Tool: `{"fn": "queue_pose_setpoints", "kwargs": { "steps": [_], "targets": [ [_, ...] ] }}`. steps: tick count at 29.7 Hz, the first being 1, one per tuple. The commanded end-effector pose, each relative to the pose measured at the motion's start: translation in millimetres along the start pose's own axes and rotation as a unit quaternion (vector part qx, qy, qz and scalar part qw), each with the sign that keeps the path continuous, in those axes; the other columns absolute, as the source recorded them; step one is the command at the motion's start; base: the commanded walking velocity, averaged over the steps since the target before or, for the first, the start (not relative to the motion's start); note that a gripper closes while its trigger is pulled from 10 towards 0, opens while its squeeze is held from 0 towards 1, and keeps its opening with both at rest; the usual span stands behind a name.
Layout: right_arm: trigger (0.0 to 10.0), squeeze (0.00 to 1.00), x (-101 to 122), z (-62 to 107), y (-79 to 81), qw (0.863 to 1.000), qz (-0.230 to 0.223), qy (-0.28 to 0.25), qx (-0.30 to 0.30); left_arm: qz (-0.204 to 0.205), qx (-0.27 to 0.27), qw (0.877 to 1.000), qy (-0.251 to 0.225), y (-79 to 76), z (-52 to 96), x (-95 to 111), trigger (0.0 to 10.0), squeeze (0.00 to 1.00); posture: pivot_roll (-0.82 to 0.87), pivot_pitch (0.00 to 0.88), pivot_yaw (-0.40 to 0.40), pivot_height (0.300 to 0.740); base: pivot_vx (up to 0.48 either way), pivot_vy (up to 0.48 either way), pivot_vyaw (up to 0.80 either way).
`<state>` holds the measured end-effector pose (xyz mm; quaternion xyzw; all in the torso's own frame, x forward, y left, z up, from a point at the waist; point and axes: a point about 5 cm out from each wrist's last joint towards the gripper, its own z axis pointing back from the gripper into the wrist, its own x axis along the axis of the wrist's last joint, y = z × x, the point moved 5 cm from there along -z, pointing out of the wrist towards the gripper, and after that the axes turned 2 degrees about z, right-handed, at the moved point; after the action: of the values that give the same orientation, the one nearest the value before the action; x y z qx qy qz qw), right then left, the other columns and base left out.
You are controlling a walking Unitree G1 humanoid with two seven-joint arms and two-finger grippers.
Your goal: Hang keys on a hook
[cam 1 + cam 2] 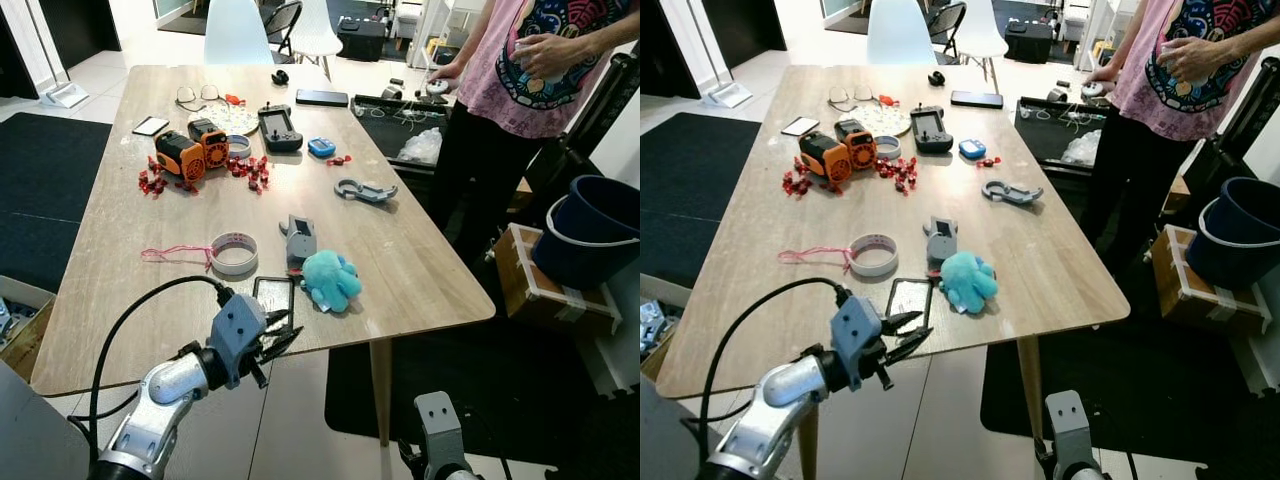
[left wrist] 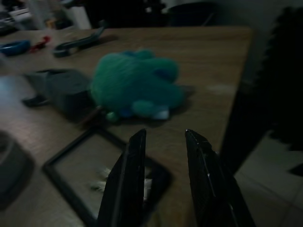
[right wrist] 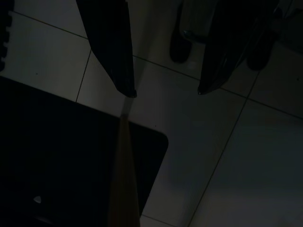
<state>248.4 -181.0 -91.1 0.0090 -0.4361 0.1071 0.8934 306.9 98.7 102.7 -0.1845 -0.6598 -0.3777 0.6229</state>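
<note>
A teal plush octopus lies near the table's front edge, with a grey plastic piece just behind it. A flat black rectangular frame rests at the edge to the plush's left. A grey carabiner-like clip lies farther back on the table. My left gripper hovers at the front edge, open, its fingertips over the frame's near end and pointing toward the plush. Nothing is between its fingers. My right gripper hangs low over the tiled floor, open and holding nothing.
On the wooden table are a tape roll, a pink string, an orange toy, red bits, and a black controller. A person stands at the right side. A blue bucket sits on a cardboard box.
</note>
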Motion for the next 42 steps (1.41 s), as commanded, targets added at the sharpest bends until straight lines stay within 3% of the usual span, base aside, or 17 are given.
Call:
{"fn": "queue_pose_setpoints", "kwargs": {
  "steps": [1, 8, 18, 20, 28, 35, 42],
  "targets": [
    [10.0, 0.00, -9, 2.8, -0.2, 1.000, -0.003, 0.013, -0.002, 0.002, 0.010, 1.000, 0.003, -2.1, -0.3, -4, 10.0, 0.00, 0.05, 0.087, -0.071, 0.740, 0.000, 0.000, 0.00],
    [10.0, 0.00, -9, 3.3, -0.2, 1.000, -0.004, 0.013, -0.002, 0.013, 0.067, 0.998, -0.012, 17.4, 12.5, -4, 10.0, 0.00, 0.05, 0.091, -0.070, 0.740, 0.000, 0.000, 0.00],
    [10.0, 0.00, -9, 3.4, 0.1, 1.000, -0.004, 0.012, -0.002, 0.010, 0.080, 0.997, 0.010, 20.4, 25.4, -20, 10.0, 0.00, 0.05, 0.092, -0.069, 0.740, 0.000, 0.000, 0.00],
    [10.0, 0.00, -10, 3.6, -0.3, 1.000, -0.004, 0.012, -0.002, 0.024, 0.073, 0.997, 0.006, 18.8, 31.8, -21, 10.0, 0.00, 0.05, 0.095, -0.070, 0.740, 0.000, 0.000, 0.00],
    [10.0, 0.00, -10, 3.8, -0.9, 1.000, -0.004, 0.013, -0.002, 0.035, 0.063, 0.997, 0.002, 13.3, 33.2, -21, 10.0, 0.00, 0.05, 0.095, -0.070, 0.740, 0.000, 0.000, 0.00],
    [10.0, 0.00, -10, 3.6, 0.4, 1.000, -0.005, 0.013, -0.001, 0.103, 0.029, 0.994, -0.022, -7.8, 27.3, -14, 10.0, 0.00, 0.05, 0.096, -0.068, 0.740, 0.000, 0.000, 0.00],
    [10.0, 0.00, -10, 3.1, 2.7, 1.000, -0.005, 0.013, 0.002, 0.106, 0.041, 0.994, 0.003, -11.7, 23.6, -23, 10.0, 0.00, 0.06, 0.094, -0.067, 0.740, 0.000, 0.000, 0.00]
  ]
}}
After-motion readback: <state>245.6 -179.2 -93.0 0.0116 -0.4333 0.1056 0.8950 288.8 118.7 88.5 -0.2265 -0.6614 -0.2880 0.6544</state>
